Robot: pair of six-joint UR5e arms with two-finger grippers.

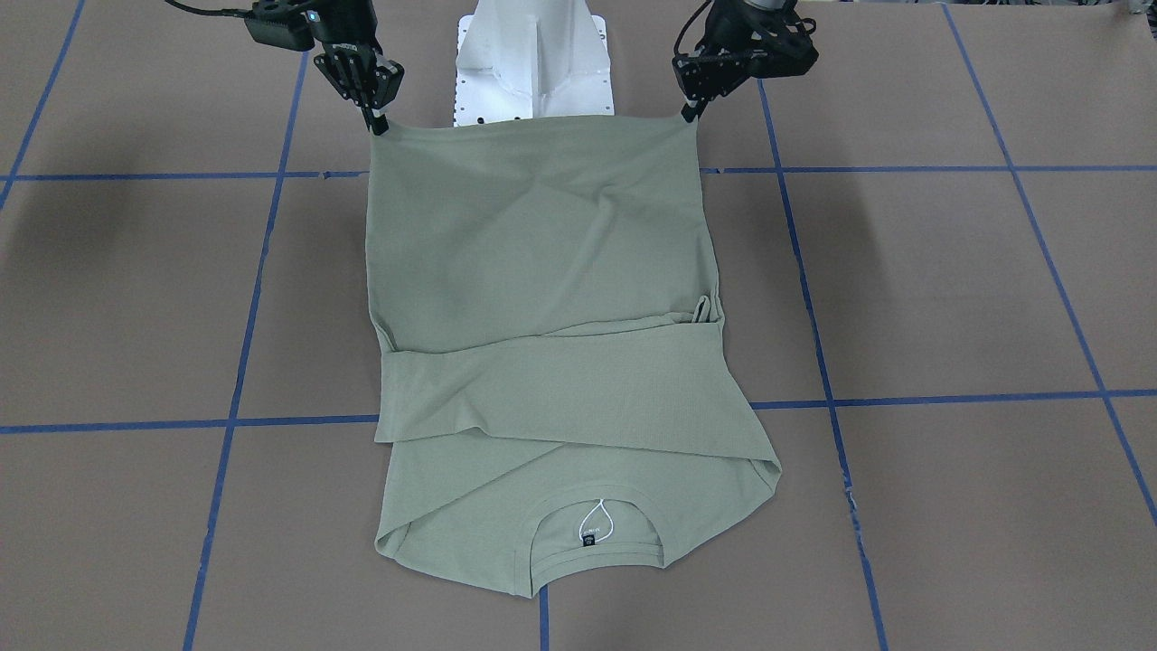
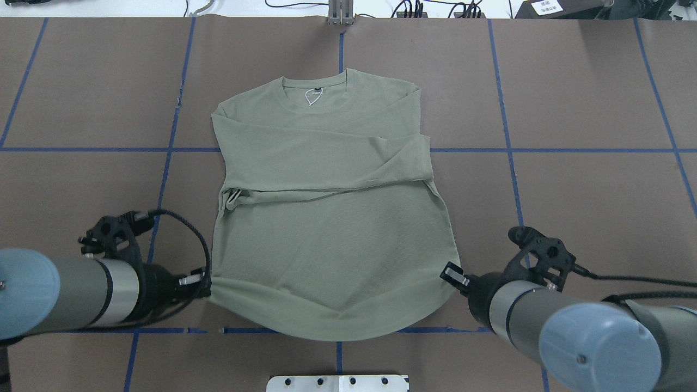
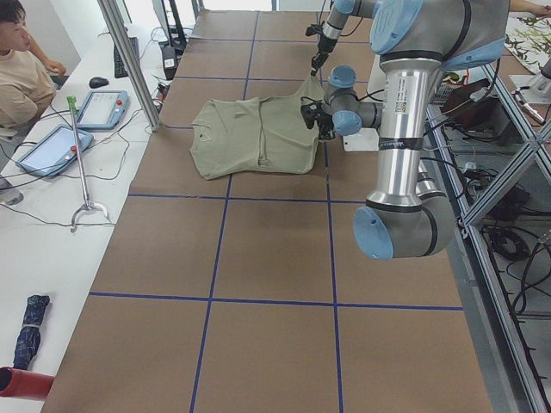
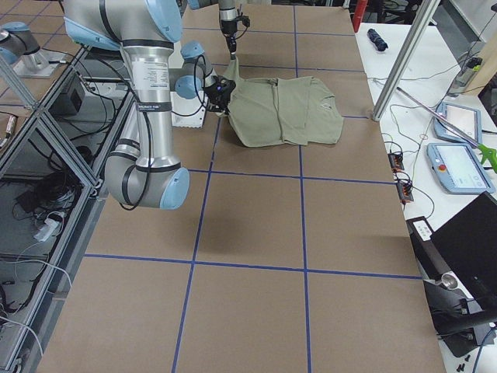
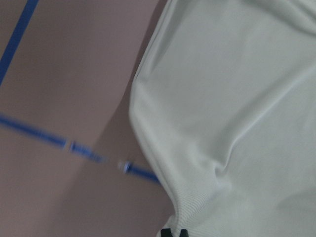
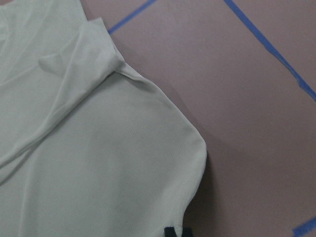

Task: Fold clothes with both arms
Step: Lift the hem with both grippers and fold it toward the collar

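The clothes are one pale sage-green shirt (image 2: 326,234) lying flat on the brown table, collar (image 2: 315,87) at the far side and both sleeves folded across the chest (image 1: 560,380). My left gripper (image 2: 206,284) is shut on the near hem corner on the robot's left; its tips (image 5: 174,232) pinch the ribbed hem. My right gripper (image 2: 453,274) is shut on the opposite hem corner (image 6: 177,230). In the front-facing view the hem (image 1: 533,122) hangs stretched and slightly raised between the left gripper (image 1: 692,112) and the right gripper (image 1: 378,125).
The white pedestal base (image 1: 533,63) stands just behind the raised hem. Blue tape lines (image 2: 506,149) grid the brown table. A person (image 3: 21,73) sits at a side desk with tablets (image 3: 52,146) beyond the table's far edge.
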